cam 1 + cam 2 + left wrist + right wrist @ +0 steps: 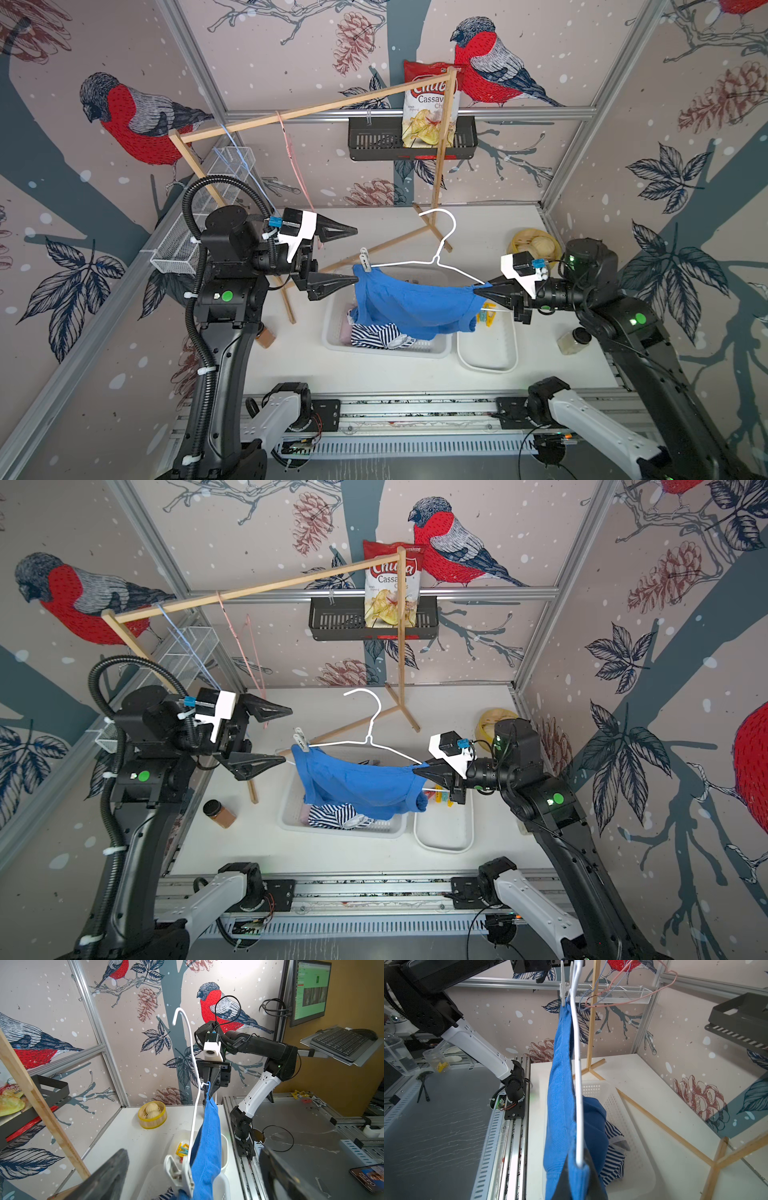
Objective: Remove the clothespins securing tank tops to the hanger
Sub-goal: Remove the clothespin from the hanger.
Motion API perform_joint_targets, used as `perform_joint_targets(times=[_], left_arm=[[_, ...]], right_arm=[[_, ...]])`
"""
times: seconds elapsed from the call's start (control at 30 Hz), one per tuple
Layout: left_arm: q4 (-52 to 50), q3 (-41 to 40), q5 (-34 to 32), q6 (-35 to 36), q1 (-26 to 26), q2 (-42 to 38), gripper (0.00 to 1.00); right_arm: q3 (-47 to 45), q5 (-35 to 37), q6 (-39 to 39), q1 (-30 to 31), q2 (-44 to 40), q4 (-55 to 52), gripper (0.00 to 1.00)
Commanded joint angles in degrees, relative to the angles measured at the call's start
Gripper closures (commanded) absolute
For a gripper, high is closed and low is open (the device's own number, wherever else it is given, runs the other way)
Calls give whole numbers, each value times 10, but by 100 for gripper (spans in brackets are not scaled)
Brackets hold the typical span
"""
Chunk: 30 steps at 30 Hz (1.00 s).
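A white wire hanger [440,249] hangs in mid-air with the bright blue tank top [415,303] draped from it. A pale grey clothespin [365,259] [180,1172] pins the top to the hanger's left end. My left gripper [357,255] [191,1176] is open, its fingertips on either side of that clothespin without touching it. My right gripper [482,289] [579,1176] is shut on the hanger's right end and the blue cloth there. The striped tank top [378,336] and a bit of pink top [345,330] lie in a white basket [432,349]. Loose yellow clothespins [182,1149] lie in a white tray [486,365].
A wooden rack [291,112] with pink and blue wire hangers stands behind the left arm, its foot crossing the table. A black shelf [374,141] holds a chip bag. A bamboo steamer [534,245], a jar [575,340] and a spice jar [220,812] stand at the table's sides.
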Motion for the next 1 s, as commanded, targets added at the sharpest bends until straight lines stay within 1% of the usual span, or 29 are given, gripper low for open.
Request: perform_joint_targets(times=[0.0, 0.07, 0.1, 0.17, 0.27, 0.37, 0.43, 0.53, 0.57, 0.6, 0.63, 0.67, 0.83, 0.93, 0.97], left_arm=[[28, -17, 2, -12, -7, -6, 4], [45, -28, 12, -29, -9, -7, 5], [39, -29, 20, -23, -9, -8, 6], [29, -27, 16, -12, -13, -10, 6], [29, -26, 14, -16, -16, -5, 13], [23, -21, 19, -11, -23, -1, 25], [19, -22, 19, -9, -24, 0, 40], [18, -25, 17, -8, -25, -3, 70], [18, -26, 15, -7, -25, -5, 83], [17, -27, 12, -6, -25, -7, 92], [18, -29, 11, -6, -25, -9, 98], [16, -29, 11, -6, -25, -11, 100], [14, -28, -13, -2, -29, -21, 100], [17, -27, -54, 0, -30, -31, 100], [19, -25, -77, -1, -30, -35, 100]], right_arm=[[3, -26, -35, 7, -1, 50, 100], [7, -16, -36, 10, 2, 54, 100], [12, -12, -39, 12, 5, 50, 100], [23, -10, -45, 15, 14, 38, 100], [30, -4, -46, 22, 24, 33, 100], [37, 5, -45, 32, 34, 30, 100], [40, 9, -44, 38, 36, 32, 100], [42, 14, -41, 40, 34, 38, 100], [41, 15, -39, 40, 32, 41, 100], [41, 15, -38, 40, 33, 43, 100], [41, 17, -37, 40, 33, 44, 100], [40, 19, -36, 40, 33, 44, 100], [36, 22, -30, 41, 31, 45, 100], [27, 29, -25, 41, 31, 44, 100], [21, 31, -22, 41, 32, 43, 100]])
